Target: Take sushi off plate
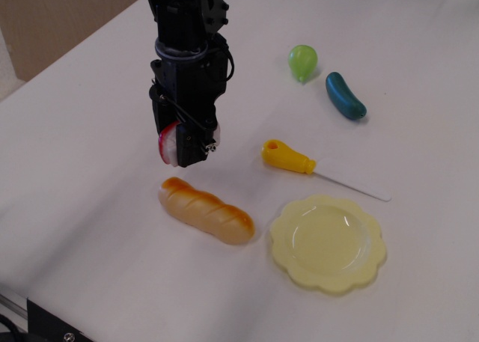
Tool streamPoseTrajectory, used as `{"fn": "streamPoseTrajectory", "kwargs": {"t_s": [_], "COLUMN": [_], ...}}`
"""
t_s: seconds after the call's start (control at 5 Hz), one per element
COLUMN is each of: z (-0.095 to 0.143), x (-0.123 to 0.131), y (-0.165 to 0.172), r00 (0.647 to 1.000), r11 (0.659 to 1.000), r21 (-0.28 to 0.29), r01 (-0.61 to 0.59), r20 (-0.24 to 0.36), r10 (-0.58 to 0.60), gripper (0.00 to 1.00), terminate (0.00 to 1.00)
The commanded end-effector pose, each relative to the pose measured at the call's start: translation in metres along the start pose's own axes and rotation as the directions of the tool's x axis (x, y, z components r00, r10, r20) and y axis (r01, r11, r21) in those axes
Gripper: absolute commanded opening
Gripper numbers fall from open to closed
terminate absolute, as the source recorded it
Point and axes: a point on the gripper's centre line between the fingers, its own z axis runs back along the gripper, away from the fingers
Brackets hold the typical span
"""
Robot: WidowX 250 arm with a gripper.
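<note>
The sushi (168,142), white rice with a red strip, is held in my black gripper (179,149), which is shut on it just above the table, left of the plate and above the far end of the bread loaf. The pale yellow scalloped plate (328,242) sits at the front right with nothing on it. Most of the sushi is hidden by the fingers.
An orange-brown bread loaf (206,209) lies just below the gripper. A yellow-handled knife (292,158) lies right of the gripper, its blade pointing toward the plate. A green pear (302,60) and a teal cucumber (345,95) are at the back right.
</note>
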Motion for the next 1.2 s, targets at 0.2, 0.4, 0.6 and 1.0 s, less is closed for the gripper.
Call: {"fn": "streamPoseTrajectory", "kwargs": {"t_s": [0.2,0.4,0.6,1.0], "z": [-0.021,-0.016,-0.013,0.027], "x": [0.006,0.002,0.002,-0.007], "y": [0.036,0.035,0.034,0.029], "r00": [0.999,0.998,0.997,0.996], "r11": [0.999,0.998,0.997,0.997], "r21": [-0.019,-0.02,-0.025,0.033], "r01": [-0.032,-0.059,-0.072,-0.069], "r20": [-0.019,-0.005,0.002,0.062], "r10": [0.031,0.059,0.073,0.067], "gripper": [0.0,1.0,1.0,1.0], "terminate": [0.0,0.0,0.0,0.0]}}
